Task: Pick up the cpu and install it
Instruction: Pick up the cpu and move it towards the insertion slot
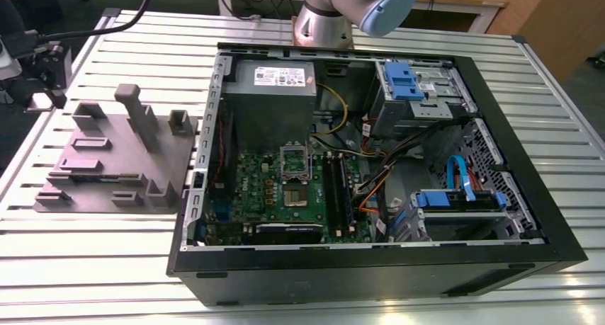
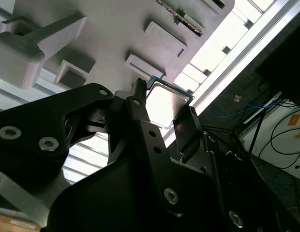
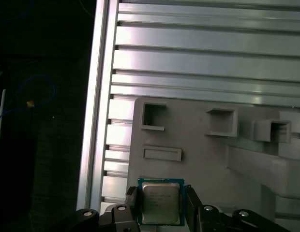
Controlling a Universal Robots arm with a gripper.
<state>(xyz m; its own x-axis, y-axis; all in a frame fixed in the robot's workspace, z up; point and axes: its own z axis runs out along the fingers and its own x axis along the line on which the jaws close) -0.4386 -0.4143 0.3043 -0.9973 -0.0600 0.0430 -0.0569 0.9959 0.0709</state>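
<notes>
Contact shows on two opposite edges of the cpu (image 3: 160, 205): in the first wrist view the claw (image 3: 161, 197) is drawn in narrow, with one dark finger against each side of the chip, so it is gripping the cpu. The chip's silvery top faces the camera, framed by a thin coloured rim. The second wrist view shows the same grip from a lower angle, the cpu (image 2: 165, 102) bright with glare between the black fingers (image 2: 140, 113) of the claw (image 2: 164, 117). Behind the chip in both wrist views lies the grey moulded plate (image 3: 198, 145), near one of its corners, with square pockets and raised blocks. The cpu does not rest on that plate but hangs higher than it. The plate sits on the slatted aluminium table (image 3: 213, 53), close to the table's edge. In the exterior view the plate (image 1: 113, 162) lies toward the exterior view's left on the table (image 1: 95, 268), just beside an open black computer case (image 1: 557, 251). Inside the case, a green board carries a silver-framed socket (image 1: 296, 162) with a dark centre, below a large grey box (image 1: 274, 84) with a white label. The arm (image 1: 350, 6) rises behind the case.
</notes>
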